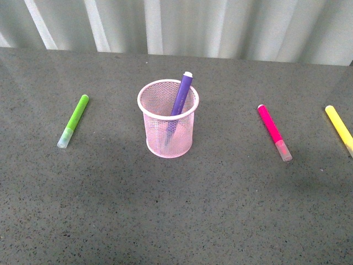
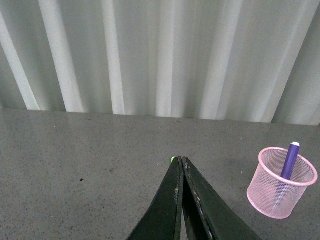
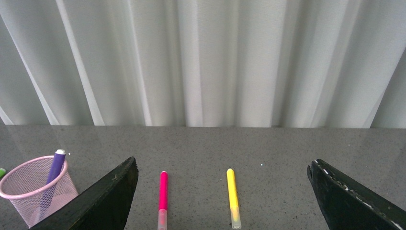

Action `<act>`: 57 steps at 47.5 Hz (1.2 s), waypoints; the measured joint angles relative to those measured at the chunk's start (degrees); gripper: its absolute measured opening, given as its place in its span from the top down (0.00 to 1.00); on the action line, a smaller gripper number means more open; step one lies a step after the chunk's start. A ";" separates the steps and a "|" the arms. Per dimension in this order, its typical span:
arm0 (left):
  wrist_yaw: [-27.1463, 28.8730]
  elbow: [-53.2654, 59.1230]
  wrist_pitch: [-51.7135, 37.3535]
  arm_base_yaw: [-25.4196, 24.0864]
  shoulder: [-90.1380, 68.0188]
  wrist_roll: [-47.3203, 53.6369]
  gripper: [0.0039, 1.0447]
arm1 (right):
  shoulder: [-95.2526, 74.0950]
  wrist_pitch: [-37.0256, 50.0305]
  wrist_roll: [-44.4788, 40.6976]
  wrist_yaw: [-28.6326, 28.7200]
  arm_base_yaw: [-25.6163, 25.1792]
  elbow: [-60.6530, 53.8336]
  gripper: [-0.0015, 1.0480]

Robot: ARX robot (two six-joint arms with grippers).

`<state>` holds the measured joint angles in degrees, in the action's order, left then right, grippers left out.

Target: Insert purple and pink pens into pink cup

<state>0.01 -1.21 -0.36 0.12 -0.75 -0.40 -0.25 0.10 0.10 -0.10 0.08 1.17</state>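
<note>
The pink cup (image 1: 168, 118) stands upright mid-table with the purple pen (image 1: 182, 93) leaning inside it, tip above the rim. The pink pen (image 1: 274, 131) lies flat on the table to the cup's right, pale cap toward me. Neither arm shows in the front view. In the left wrist view my left gripper (image 2: 180, 161) is shut with nothing in it, the cup (image 2: 281, 183) and purple pen (image 2: 289, 160) off to one side. My right gripper (image 3: 222, 168) is open wide above the table, with the pink pen (image 3: 163, 192) between its fingers and the cup (image 3: 37, 190) beside one finger.
A lime-green marker (image 1: 74, 120) lies left of the cup; its tip (image 2: 172, 160) peeks past my left fingertips. A yellow marker (image 1: 340, 128) lies at the right edge, also seen as a yellow marker (image 3: 232, 196) between my right fingers. A pale curtain (image 1: 176, 25) backs the grey table (image 1: 165, 210).
</note>
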 joint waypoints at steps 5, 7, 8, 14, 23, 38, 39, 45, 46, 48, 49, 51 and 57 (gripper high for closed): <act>0.00 0.00 0.28 0.00 0.50 0.00 0.97 | 0.00 0.00 0.00 0.00 0.00 0.00 0.07; 0.00 0.00 0.28 0.00 0.50 0.00 0.97 | 0.00 0.00 0.00 0.00 0.00 0.00 0.07; 0.00 0.00 0.28 0.00 0.50 0.00 0.97 | 0.00 0.00 0.00 0.00 0.00 0.00 0.07; 0.00 0.00 0.28 0.00 0.52 -0.02 0.83 | 0.00 0.00 0.00 0.02 0.00 0.00 0.07; 0.00 0.00 0.33 0.00 0.57 -0.02 0.48 | 0.00 0.00 0.00 0.02 0.00 0.00 0.07; 0.00 0.00 0.33 0.00 0.59 0.09 0.07 | -47.87 -0.48 1.60 -0.42 -2.34 19.12 0.07; 0.00 0.00 0.33 0.00 0.61 0.11 0.07 | -51.54 1.03 1.81 -0.66 -2.12 20.70 0.07; 0.00 0.00 0.33 0.00 0.61 0.11 0.06 | -73.99 4.74 2.56 0.26 1.07 30.86 0.07; 0.00 0.02 0.33 0.00 0.63 0.11 0.06 | -76.85 4.87 2.60 0.24 1.64 32.20 0.07; -0.02 0.00 0.33 -0.02 0.63 0.11 0.06 | -81.13 5.31 3.02 -0.39 2.43 34.14 0.07; -0.02 0.00 0.33 0.00 0.63 0.13 0.06 | -83.87 5.88 3.41 -1.27 2.99 35.36 0.07; 0.00 0.00 0.33 0.00 0.63 0.13 0.06 | -88.94 7.02 3.85 -2.71 4.02 37.88 0.07; 0.00 0.00 0.33 0.00 0.63 0.11 0.06 | -100.91 6.32 5.88 -2.51 6.47 45.55 0.07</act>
<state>0.01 -1.21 -0.03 0.12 -0.12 -0.30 -101.16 6.42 5.98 -2.61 6.55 46.72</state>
